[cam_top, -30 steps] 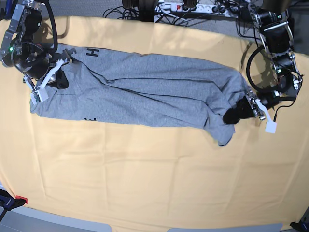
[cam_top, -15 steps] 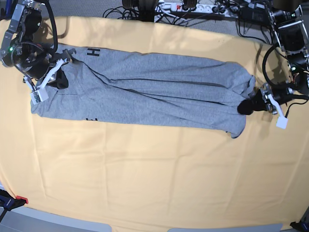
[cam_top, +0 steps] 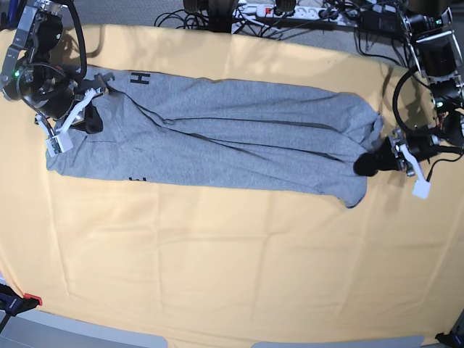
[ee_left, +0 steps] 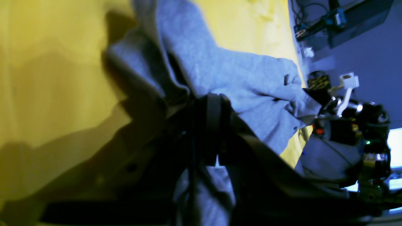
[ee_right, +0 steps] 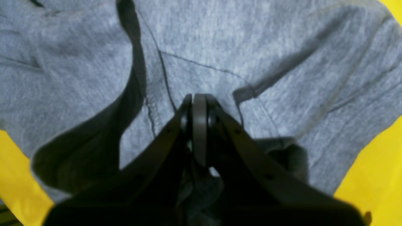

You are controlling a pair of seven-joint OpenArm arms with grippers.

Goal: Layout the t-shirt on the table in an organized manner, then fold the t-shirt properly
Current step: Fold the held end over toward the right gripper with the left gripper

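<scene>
We see the grey t-shirt (cam_top: 217,138) stretched in a long creased band across the far half of the orange-yellow table (cam_top: 217,261).

A black block letter "H" shows on the grey t-shirt (cam_top: 217,138) near its far edge; other lettering is unreadable.
</scene>
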